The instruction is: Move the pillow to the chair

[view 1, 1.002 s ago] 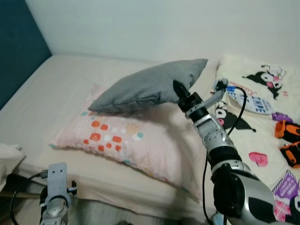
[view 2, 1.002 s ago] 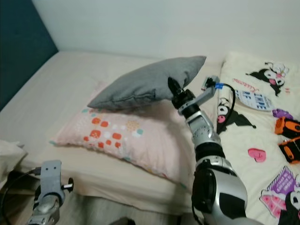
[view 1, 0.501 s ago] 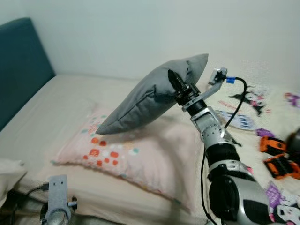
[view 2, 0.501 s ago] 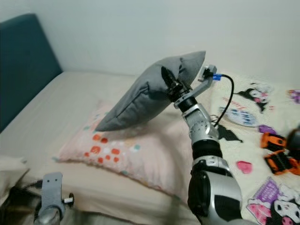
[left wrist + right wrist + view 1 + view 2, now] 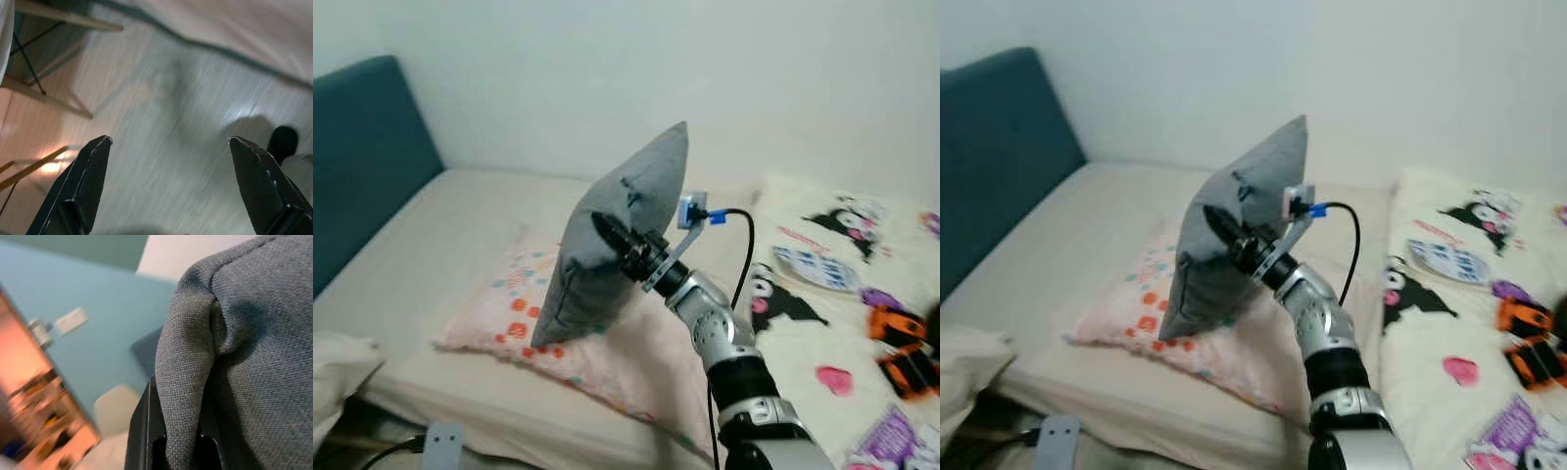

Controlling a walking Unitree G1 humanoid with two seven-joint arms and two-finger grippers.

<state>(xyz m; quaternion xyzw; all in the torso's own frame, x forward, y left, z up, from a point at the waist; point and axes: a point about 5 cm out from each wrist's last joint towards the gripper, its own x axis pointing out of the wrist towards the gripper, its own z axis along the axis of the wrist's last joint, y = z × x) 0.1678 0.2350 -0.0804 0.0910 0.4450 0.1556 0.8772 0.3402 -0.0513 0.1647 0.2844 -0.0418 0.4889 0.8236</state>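
The grey pillow hangs on edge above the bed, clear of the patterned pink pillow beneath it. My right gripper is shut on a fold of its near face, with the arm reaching up from the lower right. In the right wrist view the grey fabric is bunched between the black fingers. A pale rounded shape stands before a teal wall behind it; I cannot tell if it is the chair. My left gripper hangs open over the floor.
The bed has a dark blue headboard on the left. A cartoon-print blanket with orange toys covers its right side. White cloth lies at the lower left. Wooden legs stand on the floor near my left gripper.
My right arm has swung the grey pillow to the left and tipped it up on edge. The camera has also shifted, bringing more of the headboard into view.
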